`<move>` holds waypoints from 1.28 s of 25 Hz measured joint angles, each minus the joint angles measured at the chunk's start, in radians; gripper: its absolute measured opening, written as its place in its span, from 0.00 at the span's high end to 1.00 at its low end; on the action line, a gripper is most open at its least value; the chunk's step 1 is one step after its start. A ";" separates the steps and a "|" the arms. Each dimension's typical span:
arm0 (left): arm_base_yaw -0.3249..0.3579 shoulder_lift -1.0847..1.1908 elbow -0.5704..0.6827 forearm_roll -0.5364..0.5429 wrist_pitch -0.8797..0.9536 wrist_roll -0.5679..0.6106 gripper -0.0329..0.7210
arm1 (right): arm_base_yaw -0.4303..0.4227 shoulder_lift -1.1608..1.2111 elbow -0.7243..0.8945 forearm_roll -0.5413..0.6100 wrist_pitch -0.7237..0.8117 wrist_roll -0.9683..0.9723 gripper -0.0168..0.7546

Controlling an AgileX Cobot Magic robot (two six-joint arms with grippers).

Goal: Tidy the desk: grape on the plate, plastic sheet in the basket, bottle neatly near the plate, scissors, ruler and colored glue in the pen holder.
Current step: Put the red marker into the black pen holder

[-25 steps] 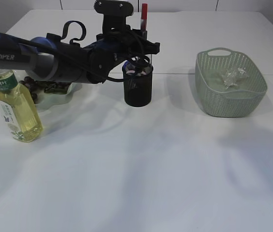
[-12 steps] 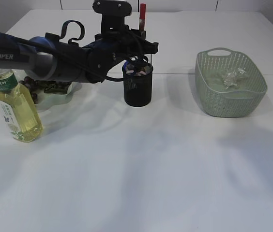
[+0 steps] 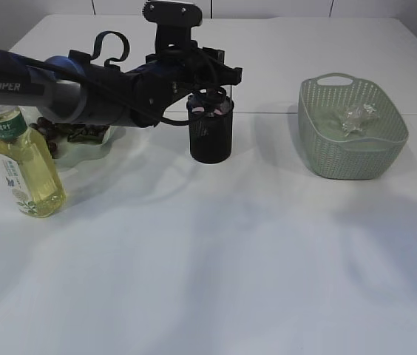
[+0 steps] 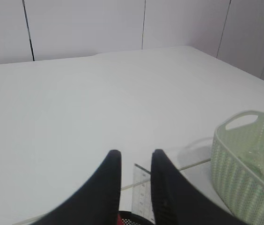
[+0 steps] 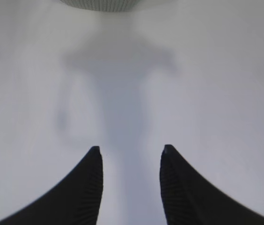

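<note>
Nearest us, our right hand [image 5: 129, 161] is hanging spread over bare desk [image 3: 216, 251]. Left of the black mesh pen holder [image 3: 211, 136] the bottle [image 3: 24, 163] is standing. Above that holder our left hand [image 4: 133, 161] is hovering, fingers parted, the ruler [image 4: 142, 196] showing between them. Right of it, the basket [image 3: 352, 137] is holding the plastic sheet [image 3: 358, 117].

Left arm [image 3: 60, 92]: dark blue-black shell, grey band with white PIPER lettering, looped black cables over the wrist, black camera block on top. Left gripper [image 4: 133, 157]: two matte black tapered fingers. Right gripper [image 5: 129, 152]: the same black fingers, ribbed inner faces
</note>
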 joint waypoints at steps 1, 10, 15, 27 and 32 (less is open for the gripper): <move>0.000 0.000 0.000 0.000 0.002 0.000 0.73 | 0.000 0.000 0.000 0.000 0.000 0.000 0.55; 0.000 0.000 0.000 0.001 0.002 0.000 0.68 | 0.000 0.000 0.000 0.000 0.000 0.000 0.55; 0.000 -0.006 -0.001 0.003 0.096 -0.001 0.68 | 0.000 0.000 0.000 0.000 0.000 0.000 0.55; 0.000 -0.236 -0.001 0.064 0.666 -0.001 0.67 | 0.000 0.000 0.000 0.000 0.000 0.000 0.55; 0.000 -0.359 -0.001 0.105 0.929 -0.001 0.66 | 0.000 0.000 0.000 0.000 0.000 0.000 0.55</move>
